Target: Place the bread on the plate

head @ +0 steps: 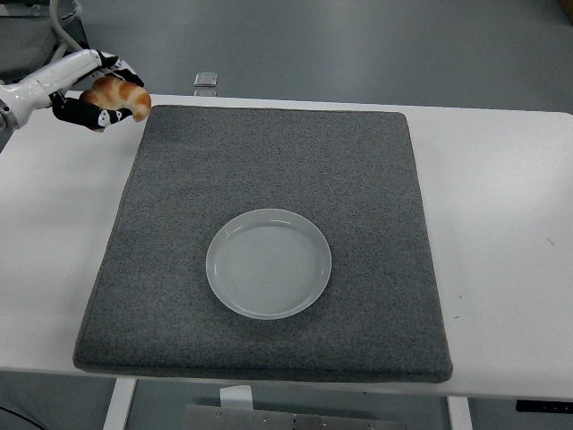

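Head view: left hand (pixel 94 94) gripped the bread (pixel 118 93) in curled fingers, up at the mat's (pixel 269 161) far-left corner, well apart from the empty plate (pixel 269 263).

A lab: white table (pixel 501 224), grey mat (pixel 269 161), bare grey floor (pixel 358 45)

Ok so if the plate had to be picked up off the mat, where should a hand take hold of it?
Probably at the rim. The plate lies flat and empty on the grey mat, shallow and round, so only its raised edge offers a hold. Its left edge suits best, since the left hand works that side, though it now grips the croissant and would have to release it first.
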You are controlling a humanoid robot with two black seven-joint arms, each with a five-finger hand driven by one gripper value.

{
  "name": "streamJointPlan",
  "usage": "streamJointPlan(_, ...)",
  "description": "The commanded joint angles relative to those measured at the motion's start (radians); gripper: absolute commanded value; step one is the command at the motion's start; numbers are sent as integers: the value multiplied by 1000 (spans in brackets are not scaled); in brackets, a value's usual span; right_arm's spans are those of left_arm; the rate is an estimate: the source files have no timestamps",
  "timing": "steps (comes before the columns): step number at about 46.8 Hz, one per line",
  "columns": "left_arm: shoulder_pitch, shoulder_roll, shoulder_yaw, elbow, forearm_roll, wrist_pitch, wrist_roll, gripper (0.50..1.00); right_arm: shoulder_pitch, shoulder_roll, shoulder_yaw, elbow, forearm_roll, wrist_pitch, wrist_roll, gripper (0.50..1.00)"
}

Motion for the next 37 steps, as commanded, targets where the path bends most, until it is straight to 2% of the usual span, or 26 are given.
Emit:
streamJointPlan(1,-53,3,0,-1,0,-36,0,500,0,0,0,0,0,0,0,930)
streamJointPlan(18,-286,-23,8,-40,6,-163,3,500,0,0,0,0,0,0,0,930)
streamJointPlan(24,-327,-76,8,-101,52,-165,9,500,0,0,2,0,0,0,0,930)
streamJointPlan(31,-369,-83,5,-231,94,-159,11,500,0,0,0,0,0,-2,0,930)
streamJointPlan(37,-360,-101,-1,-270,166,-150,9,500,0,0,0,0,0,-2,0,930)
